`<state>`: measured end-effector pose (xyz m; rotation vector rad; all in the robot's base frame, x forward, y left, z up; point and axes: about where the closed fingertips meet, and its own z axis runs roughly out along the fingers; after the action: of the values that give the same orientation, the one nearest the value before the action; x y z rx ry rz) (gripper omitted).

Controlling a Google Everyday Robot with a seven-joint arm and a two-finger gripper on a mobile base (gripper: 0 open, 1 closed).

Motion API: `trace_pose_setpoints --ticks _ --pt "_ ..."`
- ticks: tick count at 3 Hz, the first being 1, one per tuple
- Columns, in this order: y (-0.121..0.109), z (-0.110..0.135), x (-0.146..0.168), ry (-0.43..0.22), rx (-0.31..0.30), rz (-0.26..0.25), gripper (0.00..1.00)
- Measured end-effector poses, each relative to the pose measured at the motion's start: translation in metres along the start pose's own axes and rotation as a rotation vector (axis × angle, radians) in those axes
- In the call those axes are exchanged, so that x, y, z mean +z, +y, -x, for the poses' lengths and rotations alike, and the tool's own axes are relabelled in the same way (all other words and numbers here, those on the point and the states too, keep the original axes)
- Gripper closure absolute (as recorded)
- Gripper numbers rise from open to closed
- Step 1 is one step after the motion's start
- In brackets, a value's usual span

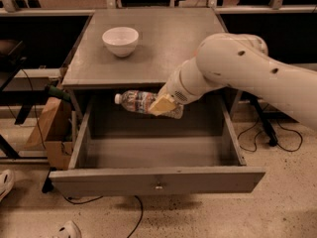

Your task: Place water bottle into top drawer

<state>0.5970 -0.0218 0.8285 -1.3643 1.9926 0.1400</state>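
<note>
- Held horizontal in the air: water bottle [138,102], white cap toward the left of the view, label band near the neck.
- Clamped across the bottle's base end by the gripper [163,104], tan finger pad [159,105] pressed flat on the crinkled plastic.
- Positioned over the rear part of the top drawer [208,177], just below the table's front edge, about level with the drawer's upper rim.
- Pulled well out, grey floor and side walls exposed, small metal knob [158,186] at the centre of the front panel.
- Set upright on the table [198,38] above: white bowl [121,40], well apart from the bottle.
- Reaching in from the right of the view: white arm [257,68], bent down past the table's front edge.
- Standing on the floor at the left of the table: brown cardboard box [52,128].
</note>
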Motion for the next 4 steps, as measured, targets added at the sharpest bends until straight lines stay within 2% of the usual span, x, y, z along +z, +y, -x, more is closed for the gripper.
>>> trace_pose_setpoints --ticks 1,2,3,4 --pt "0.001 -0.004 0.042 0.092 0.033 0.082 1.0" --pt "-0.01 -0.002 0.072 0.155 0.058 0.138 1.0" --pt "-0.01 -0.007 0.102 0.215 0.068 0.202 1.0" --pt "-0.001 -0.018 0.122 0.257 0.066 0.252 1.0"
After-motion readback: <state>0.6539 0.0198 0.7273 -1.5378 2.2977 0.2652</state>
